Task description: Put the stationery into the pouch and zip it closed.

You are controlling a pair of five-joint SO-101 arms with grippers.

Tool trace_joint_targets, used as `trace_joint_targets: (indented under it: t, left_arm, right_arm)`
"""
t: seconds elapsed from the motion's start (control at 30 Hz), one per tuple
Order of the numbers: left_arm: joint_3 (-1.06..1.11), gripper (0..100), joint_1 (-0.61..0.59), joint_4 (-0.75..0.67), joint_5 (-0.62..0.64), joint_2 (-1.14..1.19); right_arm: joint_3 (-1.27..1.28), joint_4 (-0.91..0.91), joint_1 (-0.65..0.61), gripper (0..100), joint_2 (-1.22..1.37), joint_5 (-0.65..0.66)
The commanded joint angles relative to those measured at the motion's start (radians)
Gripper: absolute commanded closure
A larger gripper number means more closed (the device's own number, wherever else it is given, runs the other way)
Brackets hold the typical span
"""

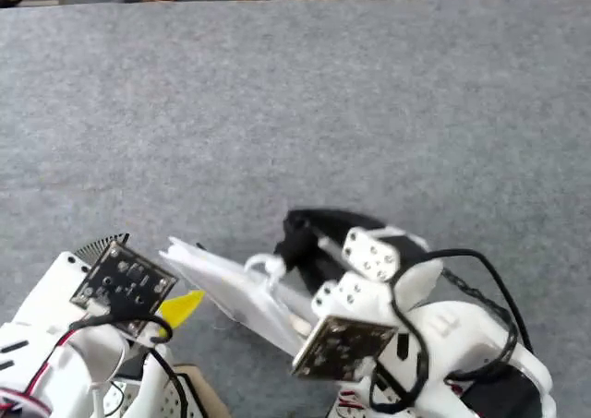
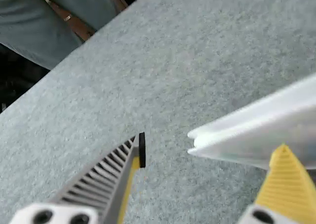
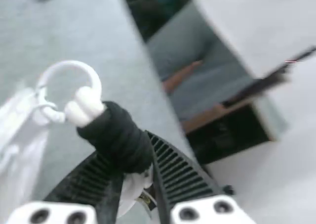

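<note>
One pouch [image 1: 231,291] (white) | left gripper [image 2: 212,152] agape | right gripper [image 3: 129,146] pinching pull [image 3: 109,126]

Overhead, one camera looks steeply down on the grey worktop [image 1: 369,95]; both wrist cameras sit close, sharing the white pouch [image 1: 231,293] with it.

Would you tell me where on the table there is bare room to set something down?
The table is bare across its far half, from the pouch out to the far edge. The near edge is crowded: the open left gripper flanks the pouch and the right gripper clamps its pull.
</note>
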Motion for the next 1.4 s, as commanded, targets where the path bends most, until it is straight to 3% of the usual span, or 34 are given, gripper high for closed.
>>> trace_joint_targets:
  t: [0.0,0.6,0.77,1.23,1.37]
  left_arm:
    - [0.001,60,-0.012,0.006,-0.017,0.017]
    - [-0.005,60,0.001,0.005,-0.012,0.017]
    - [-0.005,60,0.001,0.005,-0.012,0.017]
    - [-0.004,60,0.001,0.005,-0.012,0.017]
    - [0.002,60,0.007,0.003,-0.012,0.017]
  right_arm:
    - [-0.004,-0.17,0.072,98.6,0.004,0.005]
    - [-0.079,-0.535,0.095,98.6,0.056,0.006]
    - [-0.183,-0.603,0.163,98.6,0.159,0.008]
    - [-0.236,-0.52,0.173,98.6,0.225,0.008]
    - [-0.203,-0.402,0.08,98.6,0.217,-0.002]
